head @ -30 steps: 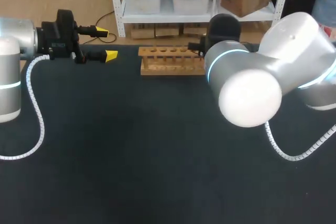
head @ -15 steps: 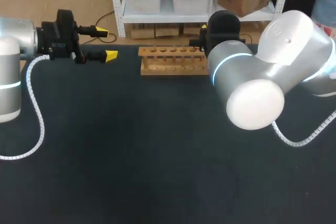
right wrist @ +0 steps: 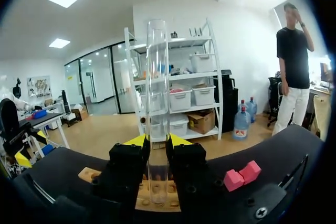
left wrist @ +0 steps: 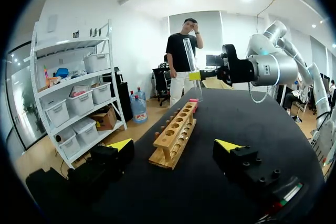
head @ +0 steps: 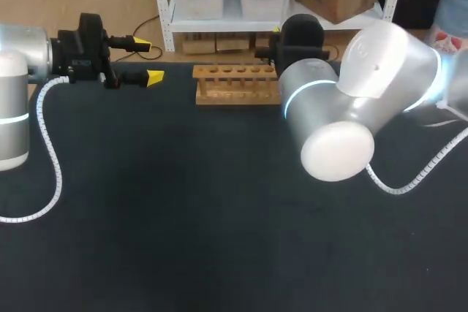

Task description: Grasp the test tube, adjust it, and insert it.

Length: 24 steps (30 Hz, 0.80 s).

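Clearly, the right claw [right wrist: 157,142] is clamped on the test tube [right wrist: 157,108], its two yellow-tipped fingers pressing the clear glass from both sides at the lower part of its length. The tube stands upright, its open mouth up and most of its length rising above the fingers. In the left wrist view it hangs over the end of the wooden rack [head: 238,85] nearest the right arm. Its rounded lower end is close above the row of holes there; I cannot tell whether it has entered one. The rack lies along the far edge of the dark desk [head: 183,202], its holes in a single line, all of them bare as far as can be seen. A small pink block [right wrist: 242,176] lies on the desk just beside that same end of the rack. The left claw [head: 148,59] is off the rack's other end, pointing along it. Its fingers are spread wide with nothing between them.
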Tool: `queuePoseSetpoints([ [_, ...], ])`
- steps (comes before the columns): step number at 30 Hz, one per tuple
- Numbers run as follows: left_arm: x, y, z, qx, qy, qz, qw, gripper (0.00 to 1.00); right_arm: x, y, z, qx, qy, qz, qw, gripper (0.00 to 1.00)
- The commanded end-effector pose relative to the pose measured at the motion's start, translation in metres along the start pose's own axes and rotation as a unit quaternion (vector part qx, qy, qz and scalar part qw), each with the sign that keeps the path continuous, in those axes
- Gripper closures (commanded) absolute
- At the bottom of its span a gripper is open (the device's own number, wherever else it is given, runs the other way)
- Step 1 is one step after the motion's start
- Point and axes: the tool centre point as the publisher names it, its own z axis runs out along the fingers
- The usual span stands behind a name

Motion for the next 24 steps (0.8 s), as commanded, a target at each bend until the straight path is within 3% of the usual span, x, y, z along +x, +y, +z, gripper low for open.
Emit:
queuePoseSetpoints([
  [1,0.002,-0.001,0.000,-0.002,-0.003,0.002,1.000,0.00,0.003,0.001,0.009,-0.006,-0.004,0.003,1.000,1.00],
  [24,0.002,-0.001,0.000,-0.002,-0.003,0.002,1.000,0.00,0.014,0.003,0.034,-0.012,-0.027,0.017,0.999,1.00],
])
